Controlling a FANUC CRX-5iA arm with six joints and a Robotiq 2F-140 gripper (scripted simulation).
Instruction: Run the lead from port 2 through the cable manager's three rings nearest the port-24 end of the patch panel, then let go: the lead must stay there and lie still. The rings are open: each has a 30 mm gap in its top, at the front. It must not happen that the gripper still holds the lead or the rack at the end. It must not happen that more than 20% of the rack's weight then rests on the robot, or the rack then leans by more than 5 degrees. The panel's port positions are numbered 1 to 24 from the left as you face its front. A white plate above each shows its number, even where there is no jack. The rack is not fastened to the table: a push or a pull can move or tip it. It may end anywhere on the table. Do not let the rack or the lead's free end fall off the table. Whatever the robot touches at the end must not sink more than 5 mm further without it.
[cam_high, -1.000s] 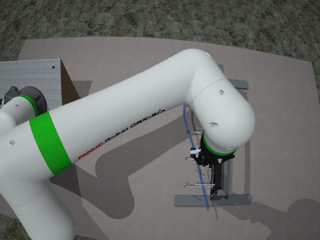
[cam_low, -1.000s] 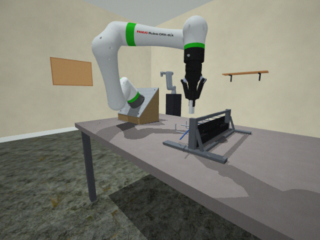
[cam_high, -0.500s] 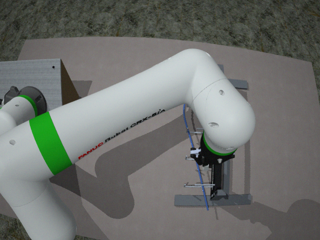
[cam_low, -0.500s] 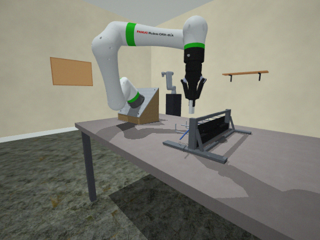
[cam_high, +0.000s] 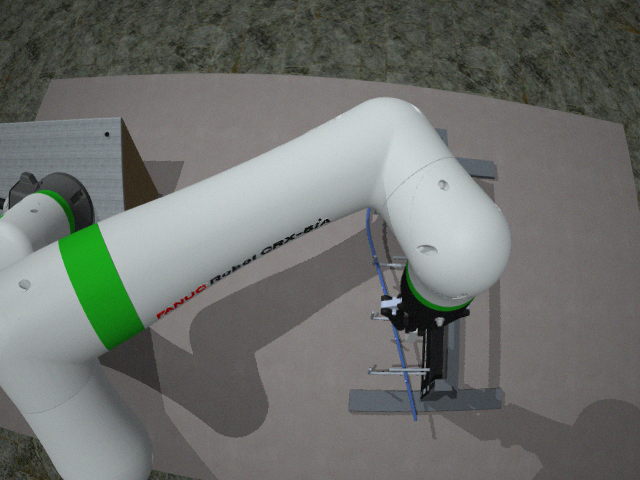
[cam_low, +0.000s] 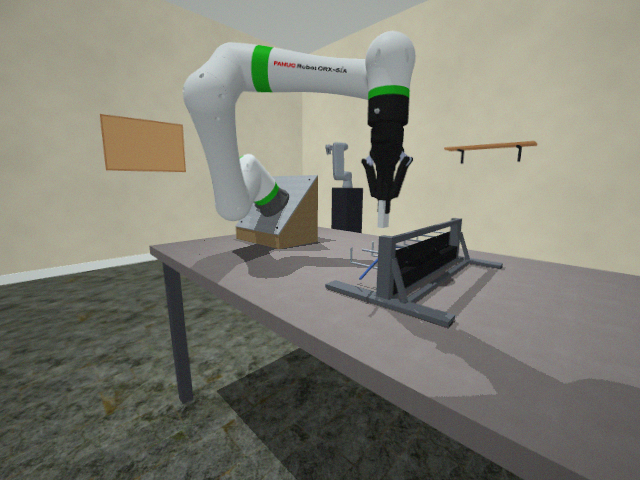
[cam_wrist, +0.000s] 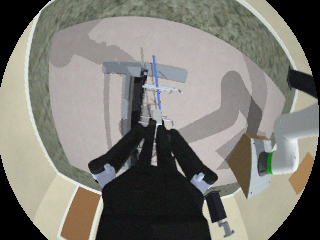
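A grey rack (cam_high: 372, 400) (cam_low: 385, 260) (cam_wrist: 123, 67) with a black patch panel stands on the table. Thin ring arms (cam_high: 398, 369) (cam_low: 361, 251) stick out of its front. A blue lead (cam_high: 381, 279) (cam_low: 368, 269) (cam_wrist: 155, 70) runs along the front across those ring arms. I cannot tell whether it lies inside each ring. Its free end (cam_high: 415, 416) reaches just past the rack's end foot bar and hangs in the air above the table. My gripper (cam_high: 391, 304) (cam_low: 383, 219) (cam_wrist: 156, 114) is shut on nothing. It hangs a little above the rack's top, over the lead near the middle ring arm, clear of the lead.
The arm's wedge-shaped pedestal (cam_high: 62, 149) (cam_low: 289, 217) stands at the table's back left. A dark box with a small grey arm (cam_low: 346, 206) stands behind the table. The table's near edge (cam_low: 320, 341) lies a short way beyond the rack's end foot bar.
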